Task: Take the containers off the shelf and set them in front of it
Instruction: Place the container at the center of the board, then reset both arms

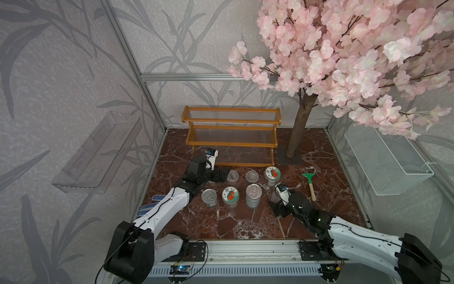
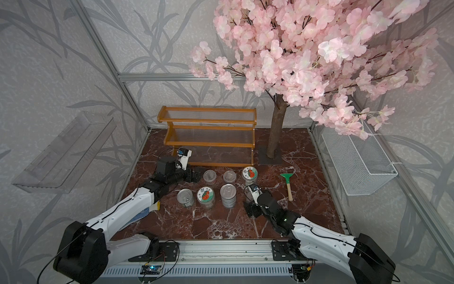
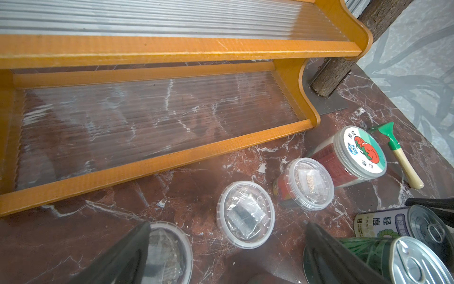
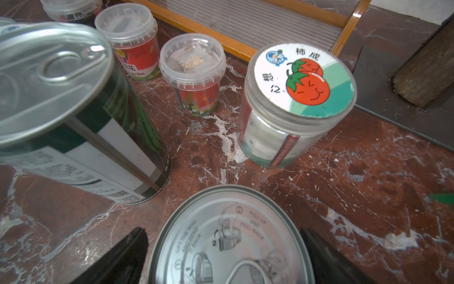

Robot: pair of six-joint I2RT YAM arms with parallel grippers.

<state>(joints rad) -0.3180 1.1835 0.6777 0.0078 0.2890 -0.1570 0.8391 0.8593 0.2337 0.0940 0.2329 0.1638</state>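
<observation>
The orange-brown shelf [image 1: 231, 137] [image 3: 157, 159] stands at the back, and all its clear ribbed tiers are bare. Several containers stand on the marble in front of it: clear lidded cups [image 1: 232, 176] [image 3: 245, 214], red-pictured jars [image 1: 272, 174] [image 4: 297, 98] and tin cans [image 1: 253, 194] [image 4: 73, 110]. My left gripper [image 1: 222, 175] [image 3: 227, 225] is open above the cup row, with another cup [image 3: 169, 250] below one finger. My right gripper [image 1: 275, 200] [image 4: 223, 232] is open, its fingers apart on either side of a tin can [image 4: 231, 246] standing on the floor.
A green scraper with a wooden handle [image 1: 310, 183] lies right of the containers. The tree trunk [image 1: 298, 132] rises on a metal plate beside the shelf's right end. A white wire basket [image 1: 388, 159] hangs on the right wall, a clear acrylic shelf [image 1: 98, 152] on the left.
</observation>
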